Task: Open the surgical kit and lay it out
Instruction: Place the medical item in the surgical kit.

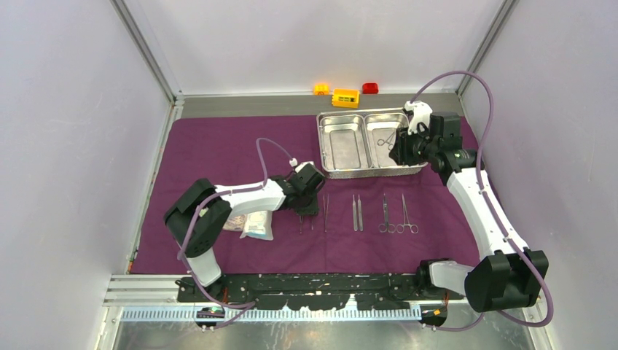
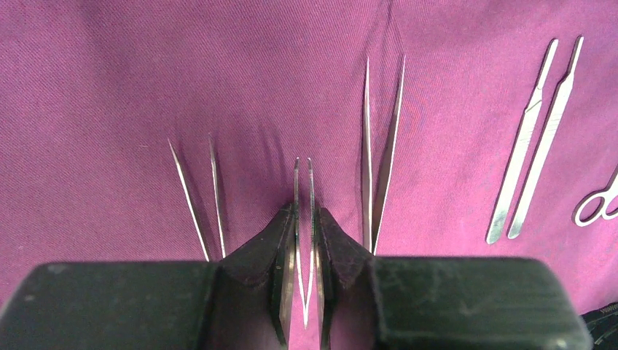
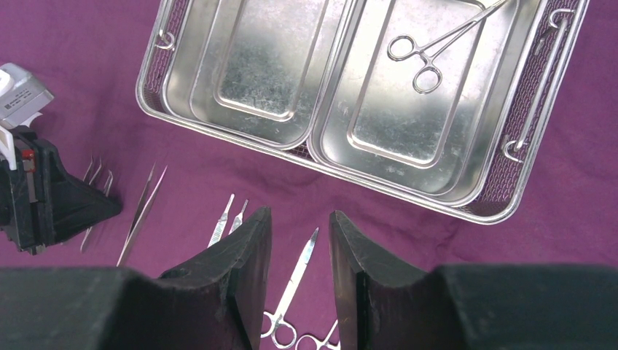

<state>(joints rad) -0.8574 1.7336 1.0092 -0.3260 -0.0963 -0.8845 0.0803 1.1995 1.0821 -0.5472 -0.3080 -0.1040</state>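
Observation:
The dark-purple cloth (image 1: 218, 146) lies spread flat, with the steel tray (image 1: 372, 173) on its far right part. One clamp (image 3: 426, 55) lies in the tray's right compartment. My left gripper (image 2: 303, 211) is low on the cloth, its fingers pressed against both arms of thin tweezers (image 2: 303, 189). Two more tweezers (image 2: 197, 197) (image 2: 382, 146) lie on either side. Two flat steel handles (image 1: 357, 213), scissors (image 1: 384, 215) and a clamp (image 1: 407, 215) lie in a row. My right gripper (image 3: 299, 215) hovers open and empty by the tray's near edge, above the scissors (image 3: 299, 273).
Clear sealed packets (image 1: 255, 224) lie on the cloth under my left arm. Yellow (image 1: 345, 97), orange (image 1: 321, 89) and red (image 1: 370, 88) toy bricks sit beyond the cloth at the back wall. White walls close in the left, right and far sides.

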